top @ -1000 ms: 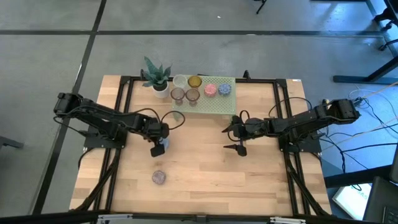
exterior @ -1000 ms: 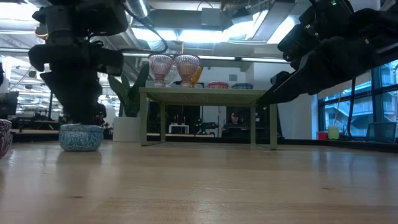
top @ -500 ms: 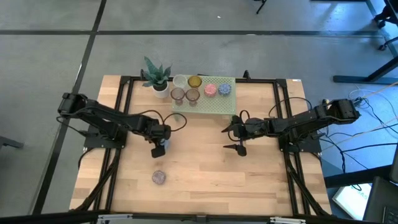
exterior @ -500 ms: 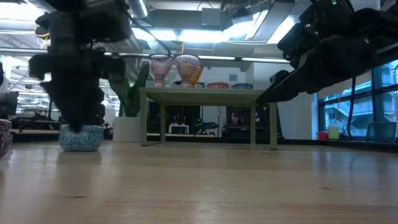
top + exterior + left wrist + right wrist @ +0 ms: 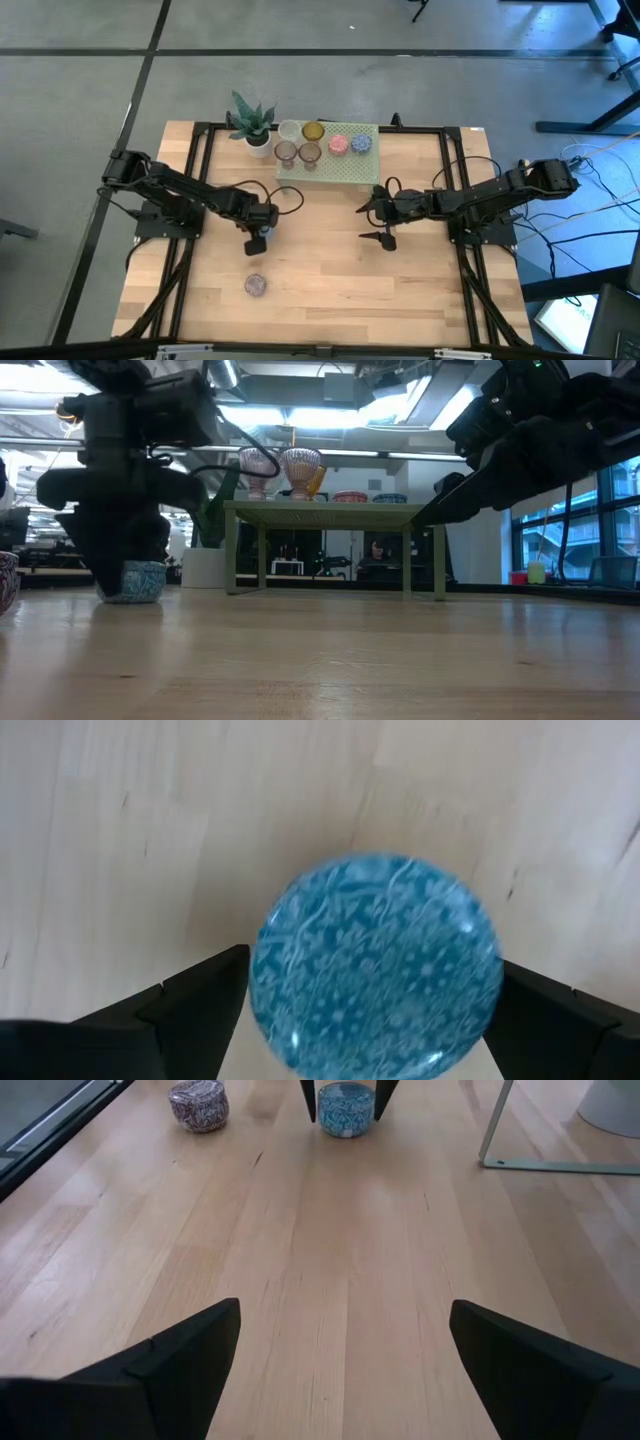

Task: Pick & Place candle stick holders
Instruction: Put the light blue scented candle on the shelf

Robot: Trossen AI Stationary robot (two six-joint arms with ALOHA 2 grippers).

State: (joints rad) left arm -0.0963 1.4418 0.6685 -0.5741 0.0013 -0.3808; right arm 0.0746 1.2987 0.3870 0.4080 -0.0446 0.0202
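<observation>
Two end effectors concern us: our left end effector, fingers spread, straddles the blue candle stick holder standing on the tabletop, directly beneath it. Our right end effector waits spread, well apart.

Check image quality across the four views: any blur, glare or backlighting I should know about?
Left wrist view: blue holder fills the frame, slightly soft, between the open left hand fingers. Low view: bright ceiling lights leave both arms as dark silhouettes; green stand readable. High view: even light, small detail only. Right wrist view: sharp, open right hand over bare wood, mauve holder clear.
</observation>
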